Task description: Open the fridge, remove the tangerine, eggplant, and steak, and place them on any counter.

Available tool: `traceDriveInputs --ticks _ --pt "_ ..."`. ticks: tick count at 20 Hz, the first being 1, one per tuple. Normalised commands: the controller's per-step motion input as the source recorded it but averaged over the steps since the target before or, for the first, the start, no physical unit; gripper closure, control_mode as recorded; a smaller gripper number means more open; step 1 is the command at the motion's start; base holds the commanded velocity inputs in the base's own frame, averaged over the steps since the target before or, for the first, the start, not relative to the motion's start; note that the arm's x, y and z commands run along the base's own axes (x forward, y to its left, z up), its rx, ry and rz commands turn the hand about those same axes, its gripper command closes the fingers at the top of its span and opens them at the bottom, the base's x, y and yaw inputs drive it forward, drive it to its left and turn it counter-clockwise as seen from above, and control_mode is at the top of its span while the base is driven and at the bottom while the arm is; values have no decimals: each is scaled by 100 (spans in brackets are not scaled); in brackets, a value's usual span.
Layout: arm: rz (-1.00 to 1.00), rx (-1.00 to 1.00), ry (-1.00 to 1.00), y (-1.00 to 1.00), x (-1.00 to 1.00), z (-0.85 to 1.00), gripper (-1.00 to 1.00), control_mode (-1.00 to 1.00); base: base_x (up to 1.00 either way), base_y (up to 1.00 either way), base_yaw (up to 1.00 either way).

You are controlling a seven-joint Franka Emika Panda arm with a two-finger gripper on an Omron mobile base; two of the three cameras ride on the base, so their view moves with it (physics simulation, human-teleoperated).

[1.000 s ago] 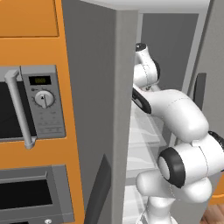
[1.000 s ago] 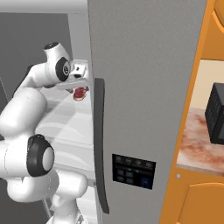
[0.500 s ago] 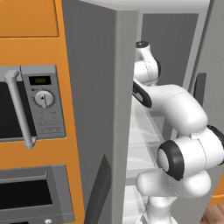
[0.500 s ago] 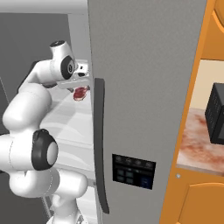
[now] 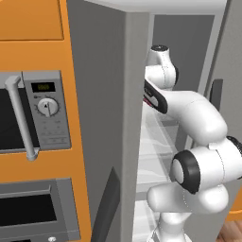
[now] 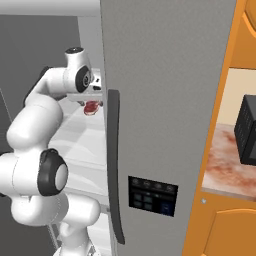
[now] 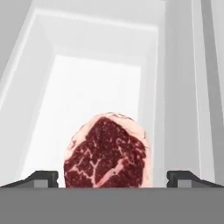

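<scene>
From the left base view we see the arm [image 5: 189, 113] reaching into the open fridge [image 5: 113, 94], its wrist up by an upper white shelf [image 5: 153, 137]; the oven panel [image 5: 47, 111] with its dial sits in the orange cabinet on the left.

Over to the right base view: we are looking past the closed grey door [image 6: 165, 100] with its long dark handle [image 6: 114, 165], and there is the steak [image 6: 91, 107], lying flat on the upper shelf just below the hand. Off to the right, a black box [image 6: 247, 131] stands on the marbled counter [image 6: 225, 167].

Now the hand view: the steak [image 7: 106, 151] lies straight ahead on the white shelf [image 7: 87, 87], and our gripper [image 7: 113, 177] has its fingers [image 7: 41, 177] spread wide, one on either side of the meat, not touching it.
</scene>
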Motion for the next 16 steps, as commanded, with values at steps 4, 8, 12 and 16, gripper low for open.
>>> traceDriveInputs --ticks 4,8,12,16 --pt "0 2 20 0 11 -100 100 -100 0 0 0" --pt "0 0 18 10 -4 -100 100 -100 0 0 0" --pt "0 0 1 67 -79 -67 100 -100 0 0 0" --pt "0 0 -25 56 -100 -4 100 -100 0 0 0"
